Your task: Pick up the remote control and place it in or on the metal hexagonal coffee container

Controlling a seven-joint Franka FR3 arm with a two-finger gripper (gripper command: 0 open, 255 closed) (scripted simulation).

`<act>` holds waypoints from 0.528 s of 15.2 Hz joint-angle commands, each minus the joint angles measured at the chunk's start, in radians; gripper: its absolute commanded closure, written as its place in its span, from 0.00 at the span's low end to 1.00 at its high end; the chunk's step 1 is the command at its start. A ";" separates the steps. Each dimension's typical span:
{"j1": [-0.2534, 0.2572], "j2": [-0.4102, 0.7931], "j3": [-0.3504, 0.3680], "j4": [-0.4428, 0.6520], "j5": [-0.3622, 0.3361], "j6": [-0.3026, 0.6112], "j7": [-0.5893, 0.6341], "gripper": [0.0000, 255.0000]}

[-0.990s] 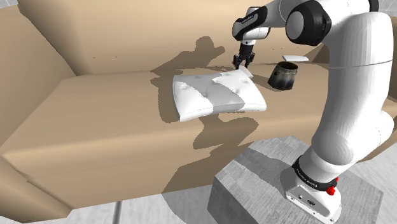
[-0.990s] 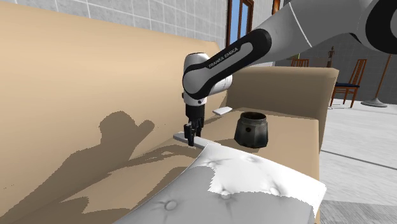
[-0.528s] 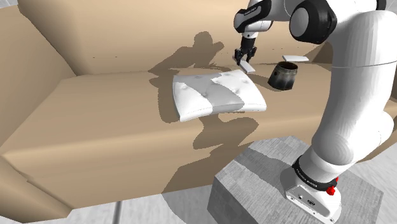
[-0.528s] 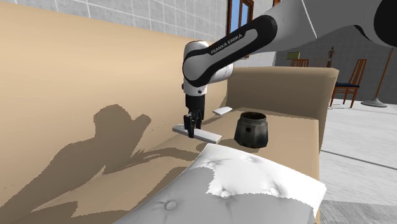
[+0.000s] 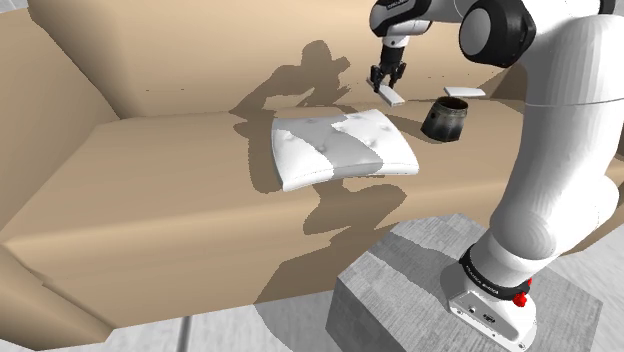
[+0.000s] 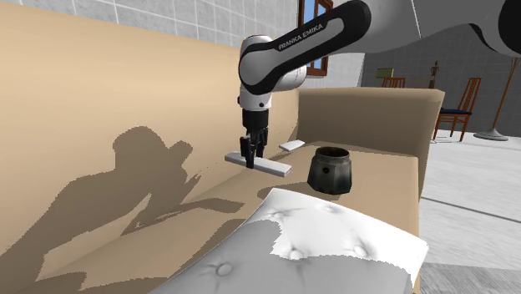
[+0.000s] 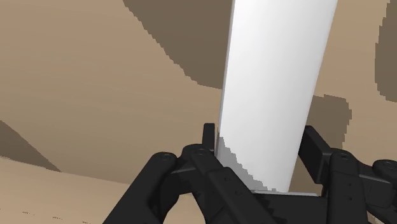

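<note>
The remote control is a flat white bar, and my gripper is shut on it near its middle. It hangs level above the tan sofa seat, near the backrest; in the shoulder view the remote control sits just under my gripper. The wrist view has the remote control clasped between both black fingers, stretching away from them. The dark hexagonal coffee container stands upright on the seat, open at the top, to the shoulder view's right of the gripper. In the second exterior view the coffee container is right of the remote.
A white tufted cushion lies on the sofa seat just in front of the gripper. A small white flat object rests behind the container near the armrest. My grey stand is at the lower right.
The gripper has risen from the seat with the remote in it, lifting it clear of the sofa and cushion edge. The container and cushion have not moved.
</note>
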 commanded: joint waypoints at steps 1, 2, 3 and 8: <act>0.000 -0.010 -0.002 0.015 -0.004 -0.024 0.002 1.00; 0.000 -0.012 -0.003 0.025 -0.005 -0.037 0.002 1.00; 0.000 -0.015 -0.003 0.035 -0.006 -0.049 0.003 1.00; -0.003 -0.022 -0.006 0.091 -0.010 -0.112 0.005 1.00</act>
